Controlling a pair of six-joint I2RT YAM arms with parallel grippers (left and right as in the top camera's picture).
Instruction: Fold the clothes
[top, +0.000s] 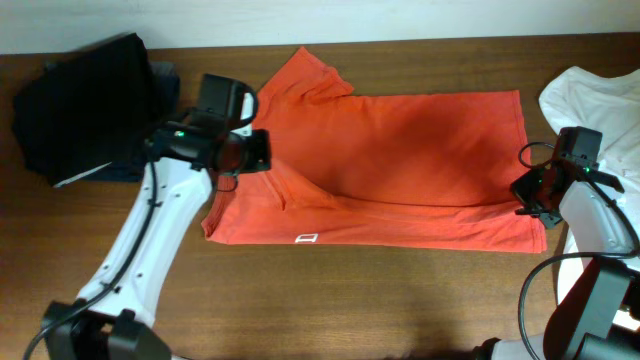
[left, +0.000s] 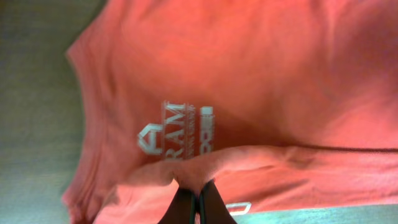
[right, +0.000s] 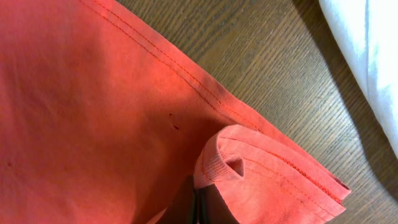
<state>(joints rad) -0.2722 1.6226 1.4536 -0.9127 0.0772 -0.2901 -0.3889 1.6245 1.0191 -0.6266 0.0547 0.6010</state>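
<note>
Your left fingers and right fingers clench the T-shirt at collar end and hem; one long fold seemingly begun, the rest remaining.

The T-shirt lay across the middle of the table. The left hand sat on its left end, the right hand at its near right corner. A pile of garments lay far left, another shirt far right.
</note>
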